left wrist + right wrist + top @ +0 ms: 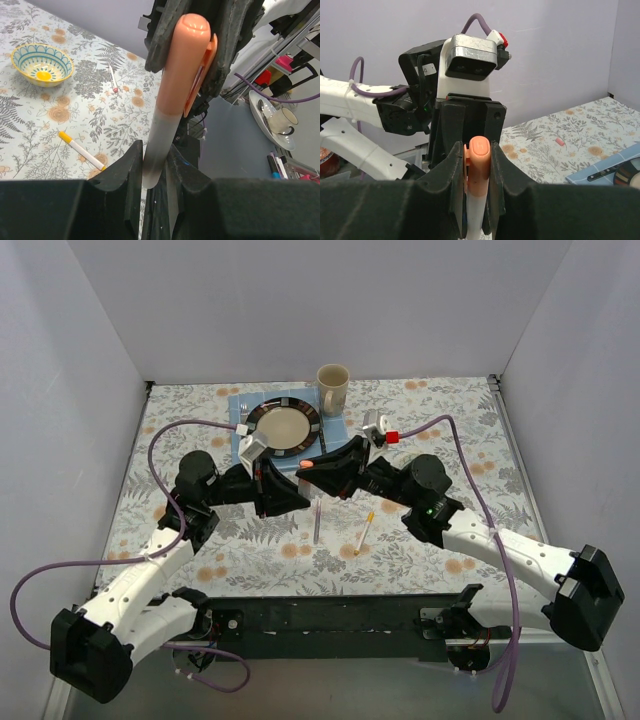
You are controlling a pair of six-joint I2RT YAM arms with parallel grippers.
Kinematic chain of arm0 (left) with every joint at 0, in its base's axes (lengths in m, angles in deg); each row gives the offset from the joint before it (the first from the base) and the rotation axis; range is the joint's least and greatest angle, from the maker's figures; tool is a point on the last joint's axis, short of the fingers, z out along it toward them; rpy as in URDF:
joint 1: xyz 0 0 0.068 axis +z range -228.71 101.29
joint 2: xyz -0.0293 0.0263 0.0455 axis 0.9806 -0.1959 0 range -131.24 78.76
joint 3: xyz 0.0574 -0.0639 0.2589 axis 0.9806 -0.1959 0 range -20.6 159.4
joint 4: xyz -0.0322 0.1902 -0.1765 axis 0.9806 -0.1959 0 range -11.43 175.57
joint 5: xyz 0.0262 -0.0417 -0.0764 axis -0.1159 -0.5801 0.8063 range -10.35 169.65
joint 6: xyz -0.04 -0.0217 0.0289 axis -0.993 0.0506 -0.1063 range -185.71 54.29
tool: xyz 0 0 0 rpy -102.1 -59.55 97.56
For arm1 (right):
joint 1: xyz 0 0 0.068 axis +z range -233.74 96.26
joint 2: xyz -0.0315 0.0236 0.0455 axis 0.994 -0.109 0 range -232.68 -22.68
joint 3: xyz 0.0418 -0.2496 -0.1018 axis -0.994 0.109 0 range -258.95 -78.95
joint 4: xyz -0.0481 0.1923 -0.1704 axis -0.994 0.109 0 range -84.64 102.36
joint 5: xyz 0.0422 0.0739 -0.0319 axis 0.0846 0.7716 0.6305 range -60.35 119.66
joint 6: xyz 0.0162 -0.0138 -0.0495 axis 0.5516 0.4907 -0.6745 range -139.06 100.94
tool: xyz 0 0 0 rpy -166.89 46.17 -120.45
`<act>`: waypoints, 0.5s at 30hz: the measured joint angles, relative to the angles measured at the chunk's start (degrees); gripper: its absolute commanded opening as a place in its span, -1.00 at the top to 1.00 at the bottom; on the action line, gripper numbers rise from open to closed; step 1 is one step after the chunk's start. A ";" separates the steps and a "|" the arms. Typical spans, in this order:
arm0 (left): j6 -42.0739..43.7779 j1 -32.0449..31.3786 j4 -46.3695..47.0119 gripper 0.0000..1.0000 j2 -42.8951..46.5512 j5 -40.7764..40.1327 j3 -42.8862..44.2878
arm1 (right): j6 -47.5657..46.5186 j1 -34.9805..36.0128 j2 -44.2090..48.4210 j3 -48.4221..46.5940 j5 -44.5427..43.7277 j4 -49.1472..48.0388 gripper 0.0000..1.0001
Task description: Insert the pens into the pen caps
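Observation:
The orange pen is held in the air between both grippers at the table's middle. My left gripper [156, 150] is shut on its grey-white barrel [161, 135]. My right gripper [477, 150] is shut on the orange cap [479, 165], which sits over the pen's end; the cap also shows in the top view [306, 465]. A grey-purple pen [317, 523] and a yellow pen [364, 533] lie on the table below. A pink-tipped pen [112, 77] lies farther off. A small pink cap [560, 142] lies on the cloth.
A dark-rimmed plate [284, 426] on a blue mat and a beige mug [333, 387] stand at the back. A patterned bowl [42, 62] sits on the floral cloth. Purple cables loop round both arms. White walls close in the table.

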 measured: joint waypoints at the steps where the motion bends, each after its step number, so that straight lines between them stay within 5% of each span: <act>1: 0.02 0.76 -0.33 1.00 0.00 0.39 0.02 | -0.07 0.00 -0.24 0.22 -0.31 -0.57 0.97; 8: -3.06 6.80 1.97 1.00 -0.79 5.66 0.02 | 1.53 0.07 -1.11 0.31 -2.64 -3.26 0.97; 15: -3.39 7.78 0.31 1.00 3.82 1.01 -1.60 | 5.62 -0.22 1.40 -6.12 -7.17 13.40 -0.34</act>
